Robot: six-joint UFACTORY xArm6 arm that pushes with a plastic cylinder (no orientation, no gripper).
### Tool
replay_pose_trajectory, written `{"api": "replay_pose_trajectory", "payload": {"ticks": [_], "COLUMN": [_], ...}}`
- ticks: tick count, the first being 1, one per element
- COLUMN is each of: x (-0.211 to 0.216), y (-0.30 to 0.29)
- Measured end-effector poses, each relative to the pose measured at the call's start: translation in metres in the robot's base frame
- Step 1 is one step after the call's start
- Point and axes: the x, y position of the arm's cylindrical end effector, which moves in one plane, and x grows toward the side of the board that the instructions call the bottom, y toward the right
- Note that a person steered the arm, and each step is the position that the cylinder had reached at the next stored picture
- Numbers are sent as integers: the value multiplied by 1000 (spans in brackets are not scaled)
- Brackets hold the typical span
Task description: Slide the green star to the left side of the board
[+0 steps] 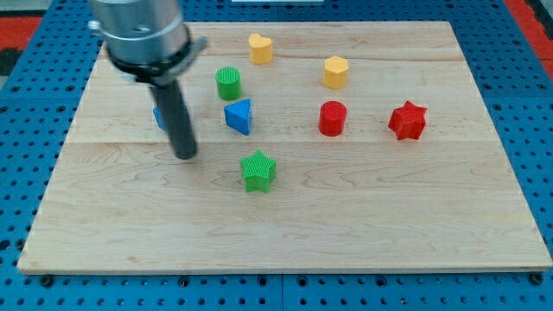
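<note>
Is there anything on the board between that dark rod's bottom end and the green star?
No. In the camera view, only bare wood lies between my tip and the green star, which sits to the view's right of the tip and slightly lower.

A robotics lab bench is what's shown here: a pale wooden board (285,216) is laid on a blue perforated desk (518,69), small coloured blocks are scattered over it, and a metal robot arm (143,34) is poised above.

Pale wooden board (346,216), ribbed green star (257,170)
</note>
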Motion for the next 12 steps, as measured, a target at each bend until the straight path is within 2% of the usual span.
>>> {"api": "replay_pose_trajectory", "payload": {"ticks": [1,2,3,4,5,6,7,8,9,10,11,12], "x": [-13,-5,32,49,45,35,29,-5,-6,3,4,24], "y": [40,106,157,104,0,40,114,107,68,0,-32,-54]}}
